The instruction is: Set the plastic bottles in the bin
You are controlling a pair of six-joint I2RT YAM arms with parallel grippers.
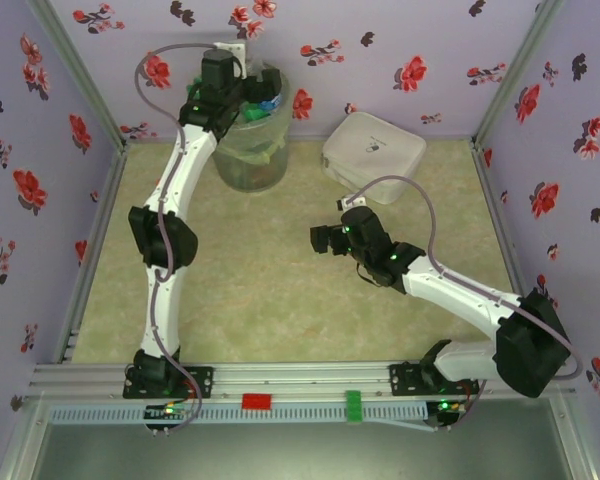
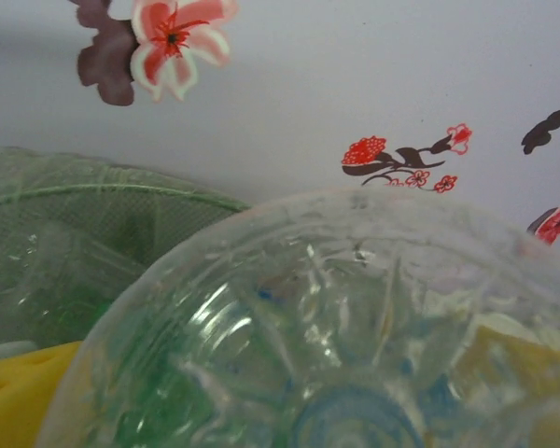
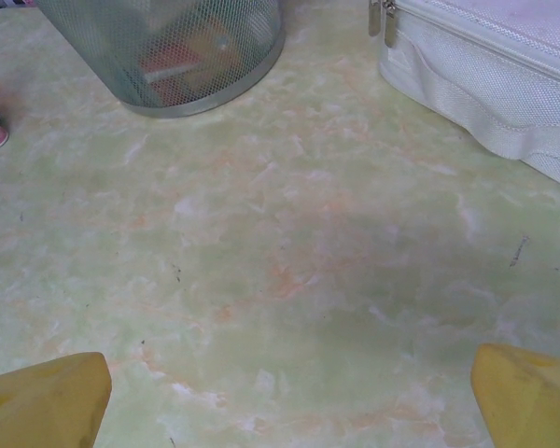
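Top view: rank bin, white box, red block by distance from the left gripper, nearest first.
1. bin, right below the left gripper, which holds a bottle.
2. white box, back right.
3. red block, on the near rail.

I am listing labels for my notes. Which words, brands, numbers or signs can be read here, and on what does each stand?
Nothing can be read.
Small dark mark on the white box lid: too small to read.
Labels on the bottles in the bin: too blurred to read.
The clear bottle at the left wrist camera: no print shows.
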